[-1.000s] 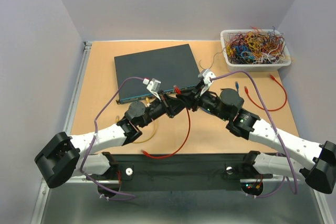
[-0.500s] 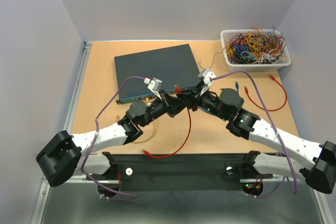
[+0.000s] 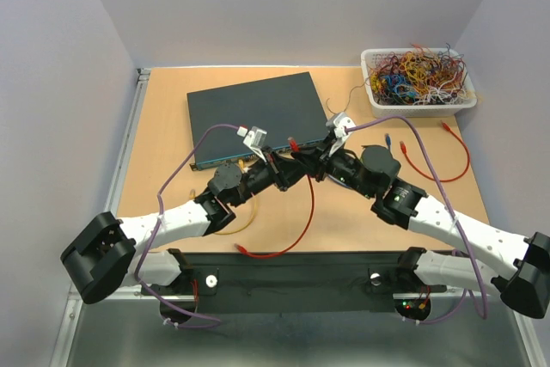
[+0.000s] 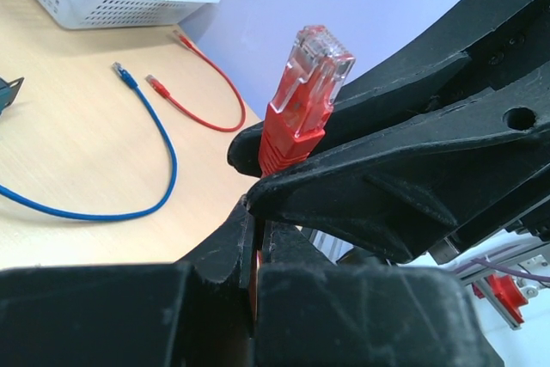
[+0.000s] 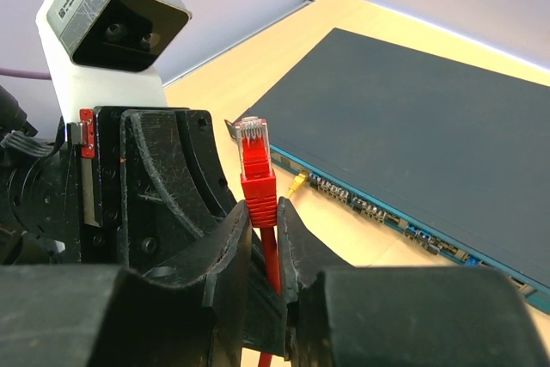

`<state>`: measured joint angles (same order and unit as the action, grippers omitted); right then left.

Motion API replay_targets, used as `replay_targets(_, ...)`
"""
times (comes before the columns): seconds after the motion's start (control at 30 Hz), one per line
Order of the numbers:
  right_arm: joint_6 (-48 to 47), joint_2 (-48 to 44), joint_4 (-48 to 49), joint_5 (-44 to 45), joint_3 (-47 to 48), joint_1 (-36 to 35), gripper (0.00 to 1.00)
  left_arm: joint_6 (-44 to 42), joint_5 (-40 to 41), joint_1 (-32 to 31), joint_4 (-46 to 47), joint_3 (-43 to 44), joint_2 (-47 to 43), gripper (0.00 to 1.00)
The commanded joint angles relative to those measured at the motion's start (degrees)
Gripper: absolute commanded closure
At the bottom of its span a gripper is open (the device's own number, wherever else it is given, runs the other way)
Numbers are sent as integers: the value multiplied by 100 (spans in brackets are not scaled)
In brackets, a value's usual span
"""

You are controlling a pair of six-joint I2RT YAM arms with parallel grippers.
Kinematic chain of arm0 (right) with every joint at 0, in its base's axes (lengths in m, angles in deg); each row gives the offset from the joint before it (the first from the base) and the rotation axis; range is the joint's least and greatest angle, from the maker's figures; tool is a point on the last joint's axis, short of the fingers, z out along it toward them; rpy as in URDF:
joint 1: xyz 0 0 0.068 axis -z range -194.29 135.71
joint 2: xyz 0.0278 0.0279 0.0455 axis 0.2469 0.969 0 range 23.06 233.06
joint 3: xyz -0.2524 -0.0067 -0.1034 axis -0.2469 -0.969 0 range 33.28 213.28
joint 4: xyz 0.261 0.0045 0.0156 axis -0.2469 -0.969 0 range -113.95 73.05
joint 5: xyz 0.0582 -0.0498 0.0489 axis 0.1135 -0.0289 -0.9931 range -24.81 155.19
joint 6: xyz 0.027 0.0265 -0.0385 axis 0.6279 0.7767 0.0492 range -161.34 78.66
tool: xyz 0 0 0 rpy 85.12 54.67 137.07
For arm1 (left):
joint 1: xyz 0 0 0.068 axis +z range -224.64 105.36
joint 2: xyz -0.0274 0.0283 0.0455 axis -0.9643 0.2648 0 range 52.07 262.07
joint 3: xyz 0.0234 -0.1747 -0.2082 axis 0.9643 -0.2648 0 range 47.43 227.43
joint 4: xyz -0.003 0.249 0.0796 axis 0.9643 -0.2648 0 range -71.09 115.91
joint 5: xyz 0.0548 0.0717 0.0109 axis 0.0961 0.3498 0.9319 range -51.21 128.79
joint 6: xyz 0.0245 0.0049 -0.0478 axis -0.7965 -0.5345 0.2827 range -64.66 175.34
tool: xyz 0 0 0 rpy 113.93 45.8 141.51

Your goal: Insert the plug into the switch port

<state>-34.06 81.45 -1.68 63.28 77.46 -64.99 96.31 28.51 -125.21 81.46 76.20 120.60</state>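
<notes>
Plug [image 5: 255, 154], red with clear tip, stands upright, its cable [image 5: 271, 268] pinched by both left tool [image 4: 255, 242] and right tool [image 5: 265, 223]; right wrist and top external views show switch ports [image 5: 369, 208], near, on switch's near side.

Claws: two, left claw [image 4: 252, 205], right claw [image 5: 263, 214]
Switch box [image 3: 256, 116]: one
Wire basket [image 3: 421, 103]: one, 1 o'clock
Red cables [image 3: 309, 204] [image 3: 467, 161]: two
Blue cable [image 4: 174, 165]: one
Yellow cable [image 3: 247, 221]: one

Bright, even light; soft shadows; nearest fingers [image 5: 103, 315] slightly blurred.
</notes>
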Motion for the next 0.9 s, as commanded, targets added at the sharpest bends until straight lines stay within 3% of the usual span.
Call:
replay_targets(0.0, 9, -223, 267, 320, 310, -54, 95, -54, 44, -24, 123, 321, 37, 87)
replay_targets(0.1, 80, -135, -153, 1066, 336, -54, 98, -255, 140, -24, -184, 409, -33, 51)
replay_targets(0.23, 115, 5, -630, 1965, 310, -19, 100, -590, 588, 12, -816, 462, -340, 31)
replay_targets(0.37, 421, 15, -1253, 2099, 153, 463, 100, -801, 879, 205, -1230, 454, -586, 23)
replay_targets(0.5, 817, 154, -1877, 1668, 265, 1491, 100, -854, 678, 783, -1319, 445, -561, 22)
replay_targets(0.6, 1020, 813, -2545, 1187, 730, 2351, 100, -819, 502, 1257, -1240, 488, -429, 22)
replay_targets(0.87, 1011, 2263, -2713, 412, 1013, 2574, 100, -1161, 229, 2391, -1178, 1077, 177, 22)
